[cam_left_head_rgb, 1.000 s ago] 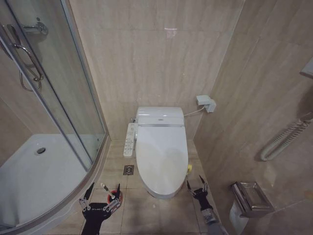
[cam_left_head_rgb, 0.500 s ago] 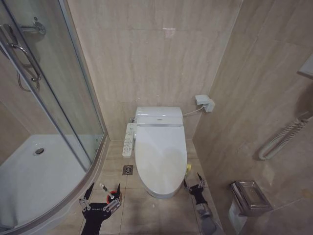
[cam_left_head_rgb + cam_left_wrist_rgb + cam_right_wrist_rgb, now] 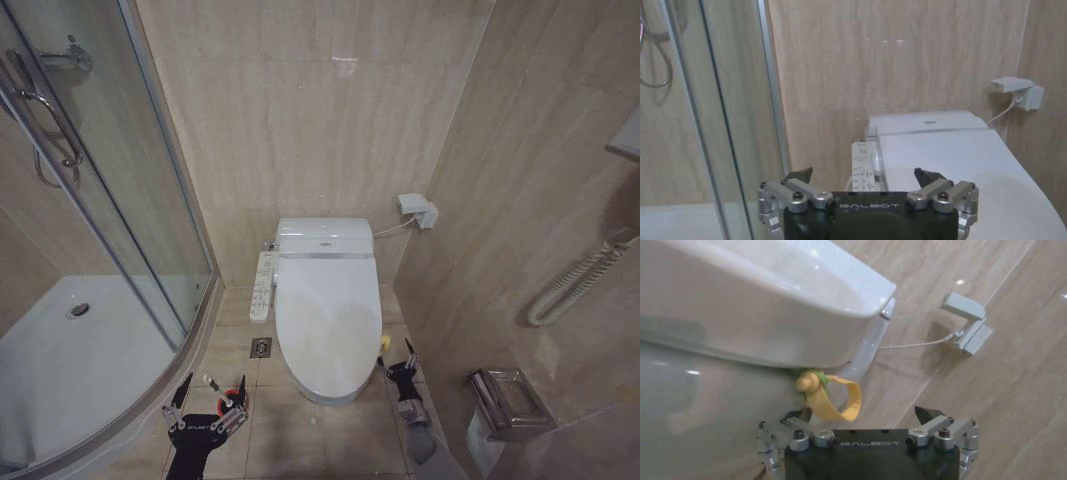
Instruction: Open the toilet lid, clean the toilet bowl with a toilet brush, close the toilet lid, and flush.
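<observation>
The toilet lid lies shut over the toilet bowl, whose white outer wall shows beneath the lid in the right wrist view. My right gripper is open, low beside the toilet's right flank, its fingers just short of a yellow loop tag hanging under the rim. The toilet brush stands in its red cup holder on the floor left of the toilet. My left gripper hangs open right by that holder, holding nothing, and faces the lid.
A curved glass shower door and white shower tray bound the left. A control panel juts from the toilet's left side, with a floor drain nearby. On the right wall are a socket and a paper holder.
My right gripper has moved forward and closer to the toilet's right side, near the yellow tag. The left arm has stayed put. The head camera shifted slightly.
</observation>
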